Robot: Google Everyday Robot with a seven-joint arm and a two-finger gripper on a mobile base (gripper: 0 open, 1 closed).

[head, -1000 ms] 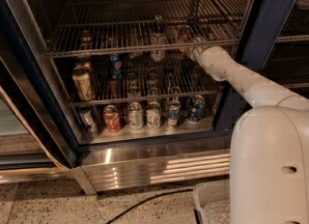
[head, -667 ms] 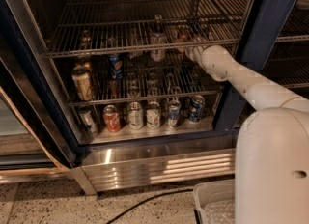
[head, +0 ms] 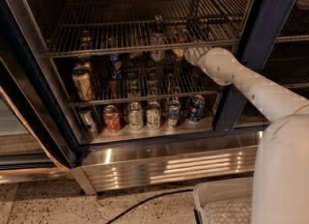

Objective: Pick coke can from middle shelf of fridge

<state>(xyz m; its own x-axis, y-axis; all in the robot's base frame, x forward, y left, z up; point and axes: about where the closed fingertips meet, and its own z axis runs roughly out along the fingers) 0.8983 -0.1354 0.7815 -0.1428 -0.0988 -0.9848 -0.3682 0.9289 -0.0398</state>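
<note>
The fridge (head: 270, 35) stands open with dark navy frame posts and wire racks inside. The middle shelf (head: 96, 51) is a chrome wire rack across its width. The coke can (head: 180, 37), small and red, is held in my gripper, right of centre. My gripper (head: 187, 54) is at the end of the white arm, which reaches in from the right. It is at the shelf's front rail, holding the coke can and partly behind the rail.
A clear bottle (head: 157, 38) stands left of the coke can. On the lower rack are a tan can (head: 83, 84) and a blue Pepsi can (head: 115, 66). Several cans line the fridge floor, including a red-orange one (head: 112, 118). A white bin (head: 222, 203) and a black cable (head: 145, 201) are on the ground.
</note>
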